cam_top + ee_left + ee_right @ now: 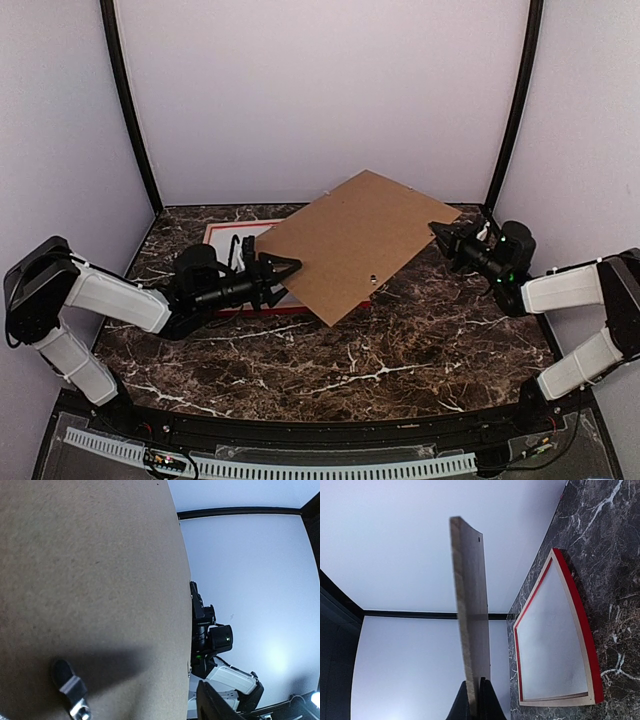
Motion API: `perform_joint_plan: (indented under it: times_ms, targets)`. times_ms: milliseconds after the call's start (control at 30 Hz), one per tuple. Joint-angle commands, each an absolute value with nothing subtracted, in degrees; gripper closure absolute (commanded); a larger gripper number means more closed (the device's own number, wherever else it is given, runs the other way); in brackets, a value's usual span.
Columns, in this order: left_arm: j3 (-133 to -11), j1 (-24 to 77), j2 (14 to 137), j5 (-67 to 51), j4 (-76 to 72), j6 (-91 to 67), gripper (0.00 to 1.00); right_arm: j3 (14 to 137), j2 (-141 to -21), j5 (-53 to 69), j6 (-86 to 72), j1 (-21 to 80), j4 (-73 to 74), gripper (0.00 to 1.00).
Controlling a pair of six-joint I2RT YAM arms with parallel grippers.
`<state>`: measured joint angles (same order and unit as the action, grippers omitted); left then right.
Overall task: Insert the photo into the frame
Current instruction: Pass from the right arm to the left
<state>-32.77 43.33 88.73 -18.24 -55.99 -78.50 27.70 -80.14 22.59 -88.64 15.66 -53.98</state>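
On the left, my left gripper (285, 270) reaches in at the left edge of the backing board (350, 245). Its jaws are still spread, not yet biting that edge; its own camera shows only the board's brown underside and a metal clip (70, 690). Beside it the frame (580, 620) lies flat toward the far-left corner of the table (400, 340), its pale opening partly under the board. I cannot pick out the photo in any view. On the right, my right gripper (440, 235) has its jaws pressed onto the board's right corner, holding it tilted up off the frame, I judge to free the opening.
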Motion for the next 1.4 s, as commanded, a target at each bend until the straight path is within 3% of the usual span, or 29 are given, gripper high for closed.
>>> perform_joint_plan:
  times_ms: [0,167,267,567,667,967,1200,1367]
  targets:
    - [-33.75,43.64,89.26,-17.66,-61.49,-78.99,0.58,27.3,-79.6,19.72,-89.82,16.74,-62.23,1.0]
    - [-33.68,43.61,90.8,-17.74,-64.13,-79.37,0.89,26.91,-79.41,19.24,-89.09,17.65,-62.18,1.0]
    - [-33.53,43.11,91.03,-18.25,-64.83,-79.47,0.99,26.59,-79.2,19.86,-88.39,17.67,-61.69,0.98]
    - [-36.92,36.81,84.25,-28.1,-50.79,-72.29,1.0,26.31,-75.0,22.73,-81.19,17.12,-49.86,0.37]
    - [-38.63,33.42,80.5,-33.8,-43.99,-68.46,1.0,27.15,-72.17,23.85,-76.44,15.91,-41.45,0.27]
    - [-44.93,20.1,76.16,-52.69,-28.3,-58.24,1.0,33.79,-68.05,22.17,-54.02,13.02,-13.2,0.19]
    - [-50.57,14.72,77.75,-65.29,-20.88,-51.38,1.0,39.87,-76.07,28.86,-44.06,13.01,-10.4,0.18]
    - [-57.0,10.66,79.81,-70.44,-2.63,-38.77,1.0,43.76,-84.36,35.44,-41.95,13.17,-12.05,0.18]
